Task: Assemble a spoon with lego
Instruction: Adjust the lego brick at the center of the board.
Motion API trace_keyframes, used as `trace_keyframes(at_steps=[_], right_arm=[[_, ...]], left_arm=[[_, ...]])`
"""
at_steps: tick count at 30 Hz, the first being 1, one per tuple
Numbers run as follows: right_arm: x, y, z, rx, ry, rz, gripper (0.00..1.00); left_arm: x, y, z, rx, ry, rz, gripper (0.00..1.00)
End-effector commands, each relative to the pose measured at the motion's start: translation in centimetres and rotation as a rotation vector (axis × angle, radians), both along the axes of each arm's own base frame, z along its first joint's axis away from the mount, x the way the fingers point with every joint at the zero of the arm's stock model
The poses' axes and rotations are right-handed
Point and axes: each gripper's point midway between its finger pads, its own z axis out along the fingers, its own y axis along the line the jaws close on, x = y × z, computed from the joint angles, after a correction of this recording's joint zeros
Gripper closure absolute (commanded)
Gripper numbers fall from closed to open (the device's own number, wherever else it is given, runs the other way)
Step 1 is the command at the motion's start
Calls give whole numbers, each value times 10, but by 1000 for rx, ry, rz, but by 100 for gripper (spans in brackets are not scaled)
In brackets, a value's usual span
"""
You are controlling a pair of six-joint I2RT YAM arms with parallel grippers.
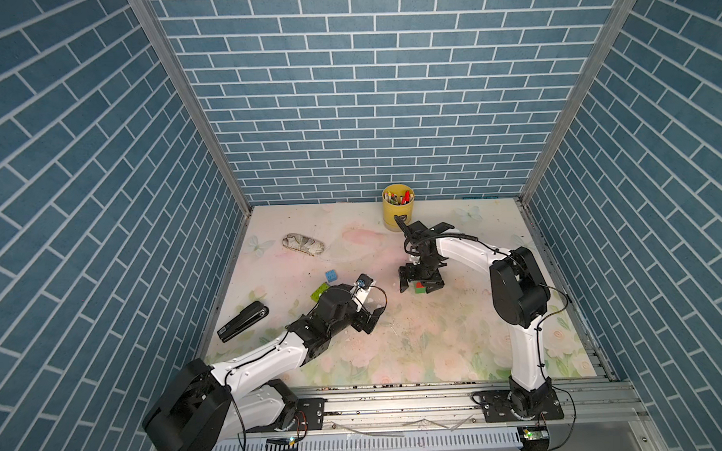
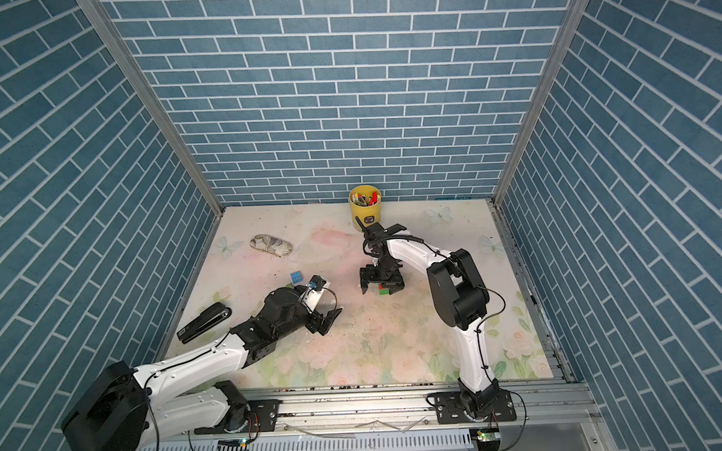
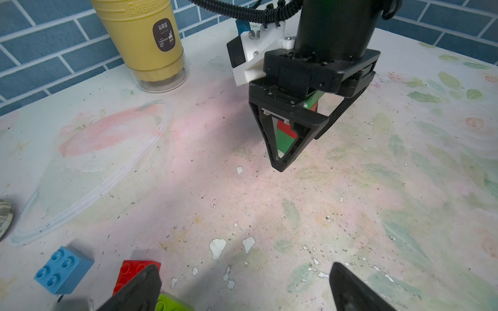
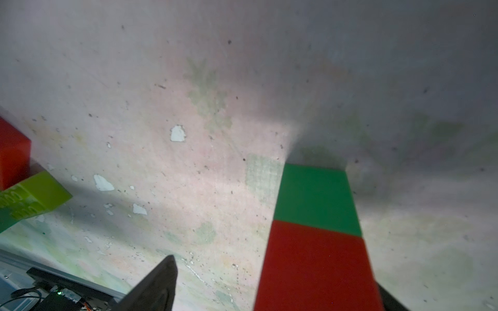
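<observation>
**Hidden parts.** The right tool point(image 1: 420, 283) stood over the spoon stem point(image 1: 420, 289). Both top views therefore showed only a scrap of red and green between the black fingers. In the left wrist view the stem was seen mostly through the cut-out of the near finger point(image 3: 279, 153), with its upper end under the tool body. Its bricks could not be counted. The right wrist view cut the stem off at the frame edge.

**Differences between views.** Only the right wrist view showed the gap. One finger point(image 4: 156, 285) stood well clear of the stem and the other lay just beside it, so the jaws were spread and not pinching. Whether the nearer finger touched the stem could not be told. The left tool point(image 3: 246, 288) was spread wide and empty. A loose red brick point(image 3: 134, 270) appeared in the wrist views alone, because the left arm hid it from above.

**The task's thing.** The stem stood upright near the middle of the desk point(image 1: 438, 347), a narrow column of smooth-sided green and red bricks with a green one at its foot. A light-blue brick point(image 1: 331, 276) and a lime brick point(image 1: 319, 293) lay apart from it, near the left tool.
</observation>
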Motion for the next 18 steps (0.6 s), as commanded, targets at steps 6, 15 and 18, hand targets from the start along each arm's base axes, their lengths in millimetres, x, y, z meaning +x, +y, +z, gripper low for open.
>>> trace_keyframes(at_steps=[6, 15, 18], right_arm=[[6, 12, 10, 101, -23, -33, 9], [5, 3, 21, 50, -33, -39, 1], [5, 1, 28, 44, -44, -39, 1]], left_arm=[[2, -3, 12, -16, -10, 6, 1], [3, -2, 11, -8, -10, 11, 1], [3, -2, 10, -3, -6, 12, 1]])
